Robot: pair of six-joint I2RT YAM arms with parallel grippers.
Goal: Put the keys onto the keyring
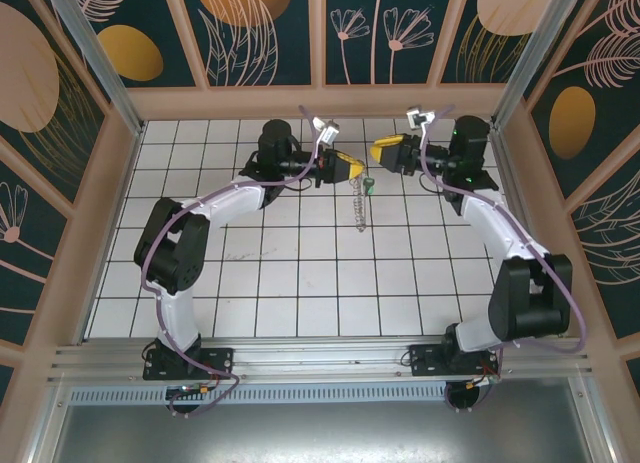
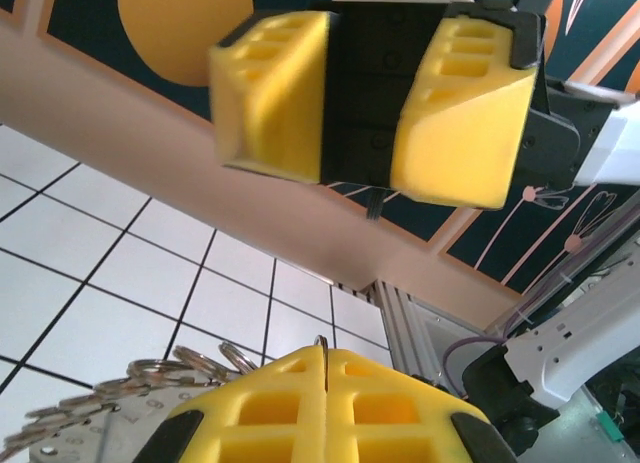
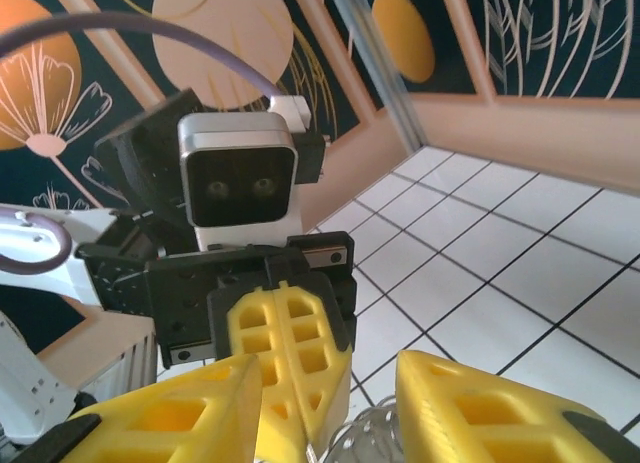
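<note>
White-tiled desk (image 1: 300, 283), boxed in by dark floral panels (image 1: 260, 33). Over its far half the left gripper (image 1: 352, 169) has jaws clamped on the keyring (image 1: 358, 208), green key (image 1: 369, 187) beside its top; the right gripper (image 1: 384, 150) faces it, jaws apart

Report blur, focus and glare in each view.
Top external: evenly lit, sharp, no glare on the tiled table. Left wrist: one yellow finger of the right claw looks smeared; the keyring is slightly soft. Right wrist: its own near fingers are soft, the left claw beyond is crisp.
</note>
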